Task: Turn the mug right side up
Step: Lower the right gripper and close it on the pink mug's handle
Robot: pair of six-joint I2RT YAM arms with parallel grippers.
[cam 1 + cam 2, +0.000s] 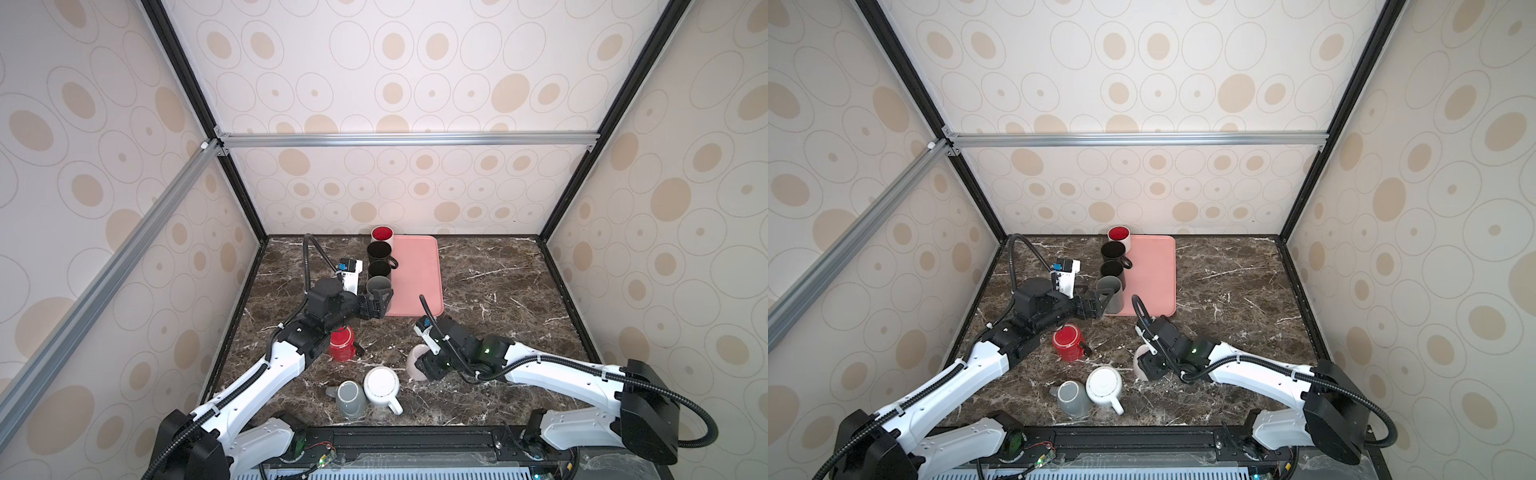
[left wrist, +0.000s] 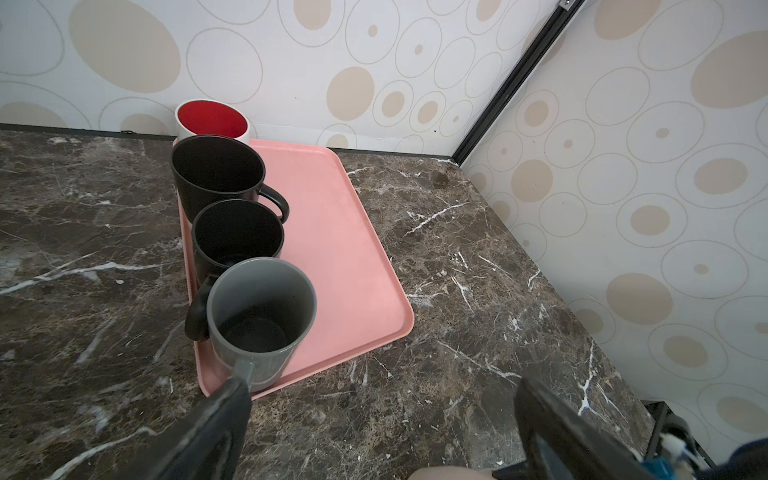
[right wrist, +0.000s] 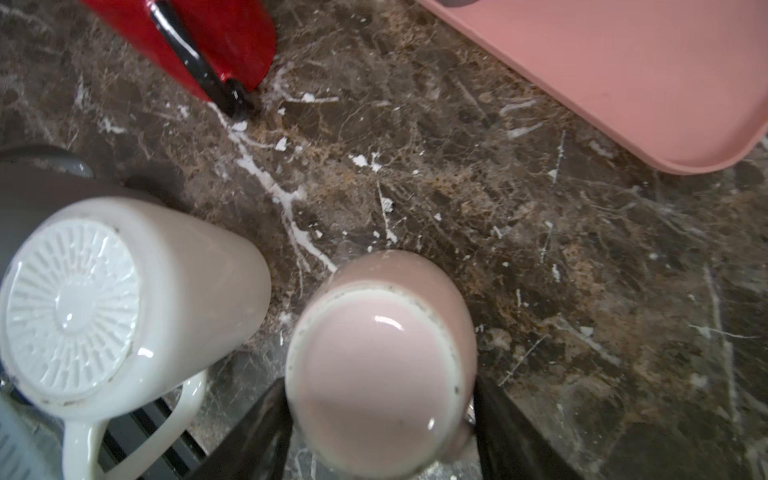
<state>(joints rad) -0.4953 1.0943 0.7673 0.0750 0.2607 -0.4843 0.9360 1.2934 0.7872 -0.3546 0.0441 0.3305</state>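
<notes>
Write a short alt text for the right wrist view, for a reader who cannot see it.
A pink mug, its base toward the camera, sits inside the right claw; a grip is uncertain. Around it on the marble table are an upside-down white mug, a red mug and the corner of a pink tray.

The pale pink mug (image 3: 380, 365) stood inverted, glossy base uppermost, on the dark marble tabletop (image 3: 540, 249), just beside an upturned white mug (image 3: 124, 299).

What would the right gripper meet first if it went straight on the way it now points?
The upside-down pale pink ceramic mug: it sits between the right gripper's fingers, base toward the wrist camera. Whether they touch it is unclear.
</notes>
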